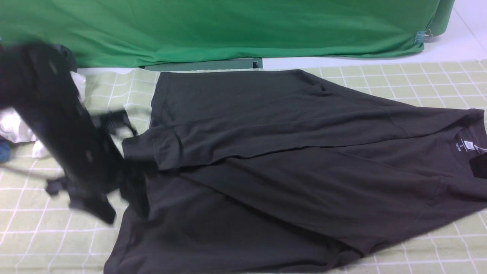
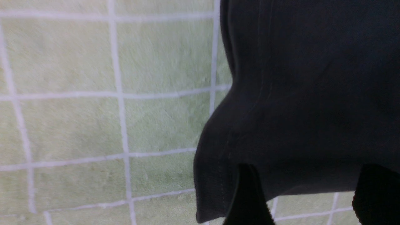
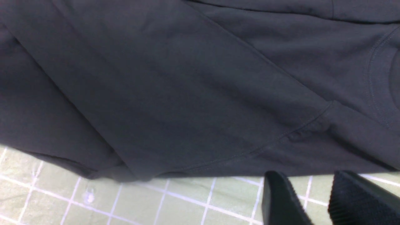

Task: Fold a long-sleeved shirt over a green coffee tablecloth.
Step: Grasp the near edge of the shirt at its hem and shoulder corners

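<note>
Long-sleeved shirt (image 1: 285, 152) flat on green checked tablecloth (image 1: 418, 76), sleeves folded across body. Left pincer (image 2: 309, 175) spread, jaws straddling hem edge; right pincer (image 3: 307, 181) parted, empty, just off shirt edge near shoulder seam. Judged step: hem grasp. Bite deep, catch both layers, lift low toward collar. Front view: left arm (image 1: 64, 137) blurred, hides hem corner; chest print unseen; collar cropped.

I see the green coffee tablecloth (image 1: 418, 80) spread flat, the long-sleeved shirt (image 1: 285, 160) lying across it, possibly white fabric (image 1: 15, 129) bunched at left.

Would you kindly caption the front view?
Blurred left arm beside the long-sleeved shirt spread on the green coffee tablecloth.
</note>
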Available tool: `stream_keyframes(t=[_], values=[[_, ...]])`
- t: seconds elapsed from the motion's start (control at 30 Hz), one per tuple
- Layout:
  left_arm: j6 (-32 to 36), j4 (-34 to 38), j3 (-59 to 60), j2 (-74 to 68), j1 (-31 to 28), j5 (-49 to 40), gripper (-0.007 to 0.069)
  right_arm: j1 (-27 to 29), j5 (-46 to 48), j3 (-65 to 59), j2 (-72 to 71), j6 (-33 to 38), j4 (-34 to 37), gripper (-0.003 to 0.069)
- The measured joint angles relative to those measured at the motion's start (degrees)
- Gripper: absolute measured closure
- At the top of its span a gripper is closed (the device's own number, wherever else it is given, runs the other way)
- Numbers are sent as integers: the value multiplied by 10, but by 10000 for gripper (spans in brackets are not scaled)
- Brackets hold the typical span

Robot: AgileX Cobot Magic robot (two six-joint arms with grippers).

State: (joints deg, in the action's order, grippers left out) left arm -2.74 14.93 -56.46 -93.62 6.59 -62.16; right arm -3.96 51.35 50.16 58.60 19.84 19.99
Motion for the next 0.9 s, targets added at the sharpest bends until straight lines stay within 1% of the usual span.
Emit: stream_keyframes(t=[0.1, 0.17, 0.23, 0.3, 0.4, 0.47, 0.67, 0.7, 0.77, 0.8, 0.87, 0.9], values=[[-1, -1, 61, 1, 23, 34, 191, 0, 0, 0, 0, 0, 0, 421], [-4, -8, 85, 1, 27, 39, 191, 0, 0, 0, 0, 0, 0, 421], [-17, -26, 95, 1, 27, 40, 191, 0, 0, 0, 0, 0, 0, 421], [-45, -58, 104, 1, 27, 46, 191, 0, 0, 0, 0, 0, 0, 421], [-69, -82, 105, 1, 27, 53, 191, 0, 0, 0, 0, -1, 0, 421], [-74, -82, 106, 2, 27, 60, 191, 0, -1, 0, 0, -1, 0, 421], [-60, -37, 106, 2, 27, 83, 193, 0, -1, 0, 0, -1, 0, 421], [-58, -28, 106, 2, 27, 82, 201, 0, -1, 0, 0, -1, 0, 421], [-54, -25, 106, 2, 27, 71, 249, 0, 0, 0, 0, -1, 0, 421], [-53, -25, 106, 2, 27, 66, 276, 0, 3, 0, 1, -3, 0, 421], [-49, -29, 106, 2, 27, 62, 365, 0, 16, 0, 2, -4, 3, 421], [-46, -30, 106, 2, 27, 62, 376, 0, 18, 0, 4, -4, 4, 421]])
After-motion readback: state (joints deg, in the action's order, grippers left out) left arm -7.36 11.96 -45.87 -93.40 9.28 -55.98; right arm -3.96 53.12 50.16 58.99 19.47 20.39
